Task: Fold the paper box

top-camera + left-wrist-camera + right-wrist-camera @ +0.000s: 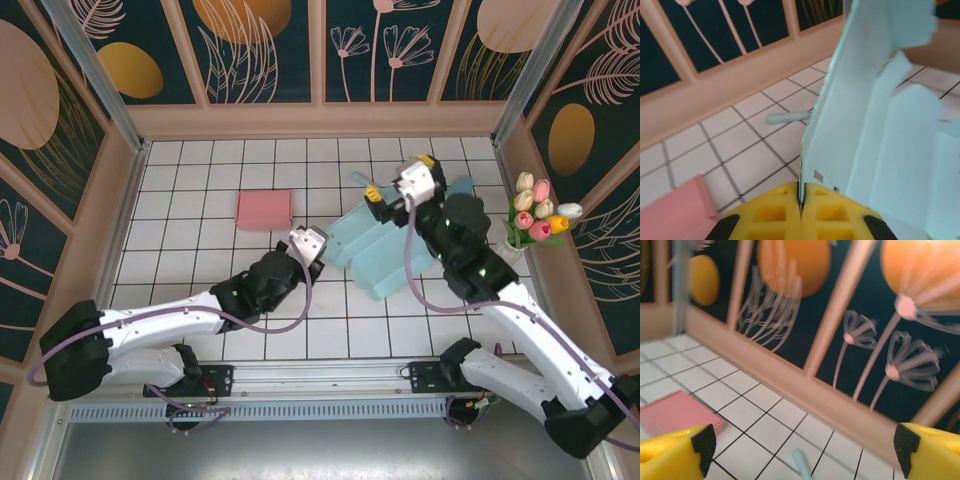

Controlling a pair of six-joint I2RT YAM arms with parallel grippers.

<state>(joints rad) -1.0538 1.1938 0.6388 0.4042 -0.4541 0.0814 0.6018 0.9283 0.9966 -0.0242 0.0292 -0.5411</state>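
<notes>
Gently hold the light, creasable paper box point(385, 255) by its left edge, pinched in the left gripper point(801, 197), right gripper point(805, 442) agape.

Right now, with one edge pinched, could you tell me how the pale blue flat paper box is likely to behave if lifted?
The pale blue flat paper box looks like thin sheet, so it is probably light and likely to bend along its creases. The left fingers clamp only one edge, so it may sag or slip.
</notes>
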